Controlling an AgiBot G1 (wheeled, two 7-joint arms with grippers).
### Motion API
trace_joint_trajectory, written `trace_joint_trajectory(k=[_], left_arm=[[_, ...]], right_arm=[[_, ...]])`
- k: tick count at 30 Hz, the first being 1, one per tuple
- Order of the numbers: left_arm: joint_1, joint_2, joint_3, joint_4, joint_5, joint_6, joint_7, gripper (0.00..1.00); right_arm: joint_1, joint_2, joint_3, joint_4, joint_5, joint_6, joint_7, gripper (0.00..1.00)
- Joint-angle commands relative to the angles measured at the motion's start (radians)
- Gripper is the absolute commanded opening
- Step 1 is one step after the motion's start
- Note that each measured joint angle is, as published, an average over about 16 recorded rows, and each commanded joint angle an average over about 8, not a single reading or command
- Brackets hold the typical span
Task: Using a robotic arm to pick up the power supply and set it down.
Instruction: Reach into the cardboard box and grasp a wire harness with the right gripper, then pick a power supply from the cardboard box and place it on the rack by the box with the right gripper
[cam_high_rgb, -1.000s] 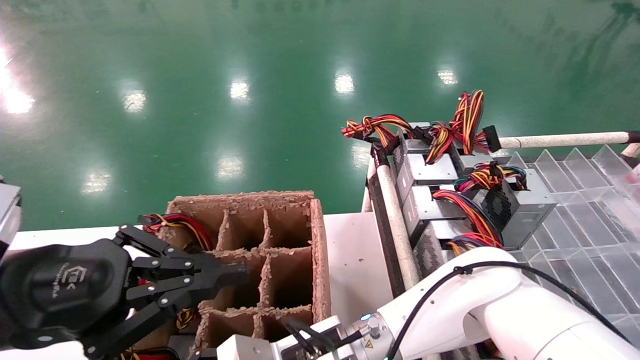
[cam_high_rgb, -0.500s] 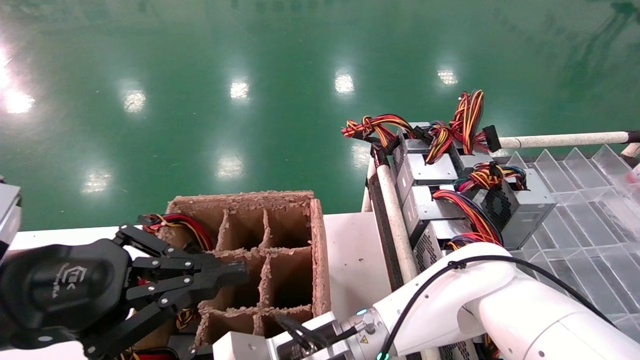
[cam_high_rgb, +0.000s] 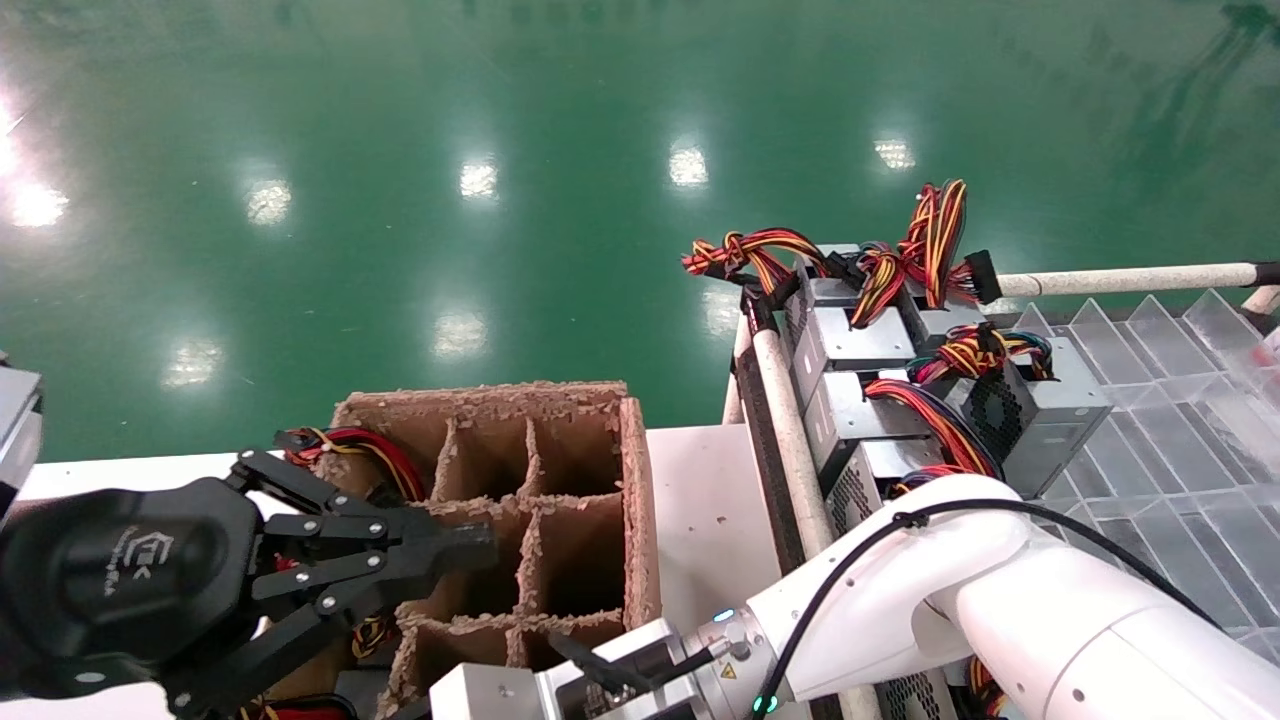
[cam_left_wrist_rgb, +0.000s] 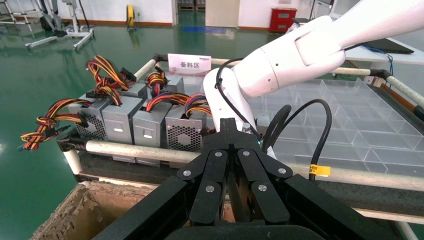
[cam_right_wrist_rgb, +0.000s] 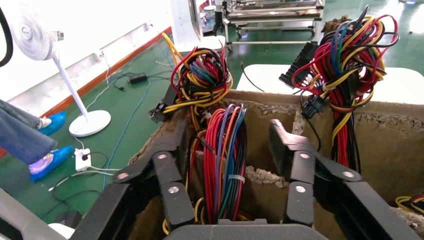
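Head view downward; wrist views close — sharing cardboard box

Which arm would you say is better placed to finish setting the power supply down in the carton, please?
The right. Its gripper is open, straddling a wire bundle standing in a cell of the cardboard carton. The left gripper, fingers shut, hovers over the carton's left side, holding nothing.

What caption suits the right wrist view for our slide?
Open right claw straddling a wire bundle over a cardboard box.
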Motion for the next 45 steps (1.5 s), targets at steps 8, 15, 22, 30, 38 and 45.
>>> trace_joint_trajectory(k=[8,15,22,30,38,45], left_arm=[[0.000,0.000,0.000,0.000,0.000,0.000,0.000,0.00],[0.000,0.000,0.000,0.000,0.000,0.000,0.000,0.00],[0.000,0.000,0.000,0.000,0.000,0.000,0.000,0.00],[0.000,0.000,0.000,0.000,0.000,0.000,0.000,0.00],[0.000,0.000,0.000,0.000,0.000,0.000,0.000,0.00],[0.000,0.000,0.000,0.000,0.000,0.000,0.000,0.00]], right_arm=[[0.008,0.001,-0.036,-0.007,0.025,-0.002,-0.015,0.00],[0.014,0.001,-0.062,-0.007,0.044,-0.002,-0.020,0.00],[0.011,0.003,-0.080,-0.005,0.073,-0.007,-0.028,0.00],[0.019,0.014,-0.096,0.017,0.111,-0.022,-0.030,0.00],[0.045,0.057,-0.101,0.066,0.151,-0.037,-0.042,0.00],[0.053,0.159,-0.071,0.183,0.229,-0.043,-0.082,0.00]])
